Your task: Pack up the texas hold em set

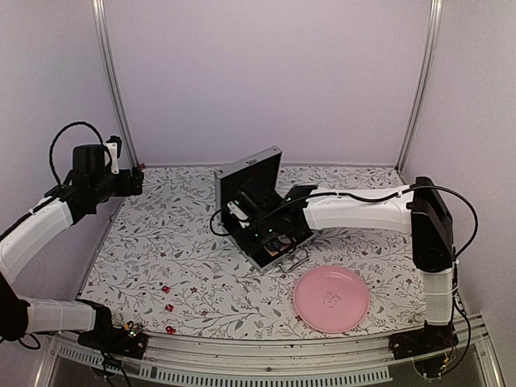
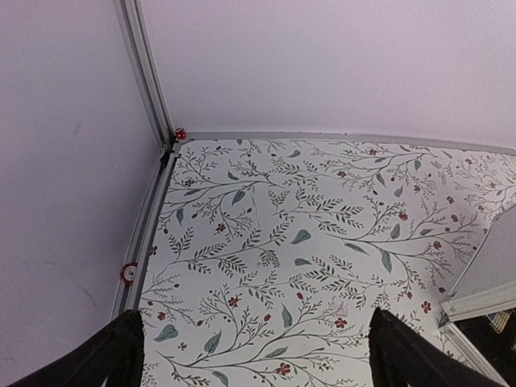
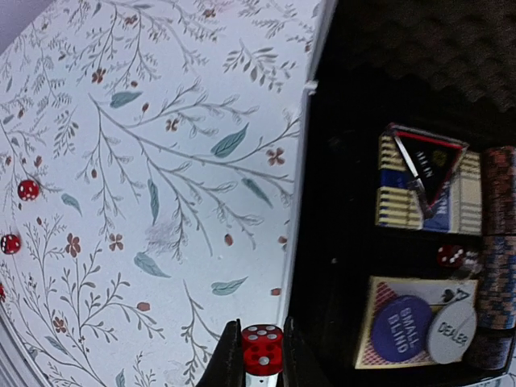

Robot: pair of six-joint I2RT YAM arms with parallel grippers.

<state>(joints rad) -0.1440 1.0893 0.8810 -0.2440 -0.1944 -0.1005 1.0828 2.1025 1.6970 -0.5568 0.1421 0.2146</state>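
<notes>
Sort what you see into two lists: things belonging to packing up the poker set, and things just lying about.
Belongs to the job:
open silver briefcase
card decks and chips inside it
red die in the right tool
loose red dice

Just lying about:
pink plate

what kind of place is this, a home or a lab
Probably a lab robot cell, not a home: plain walls on aluminium posts box in a floral-covered table, and robot arms are bolted at its edge.
</notes>
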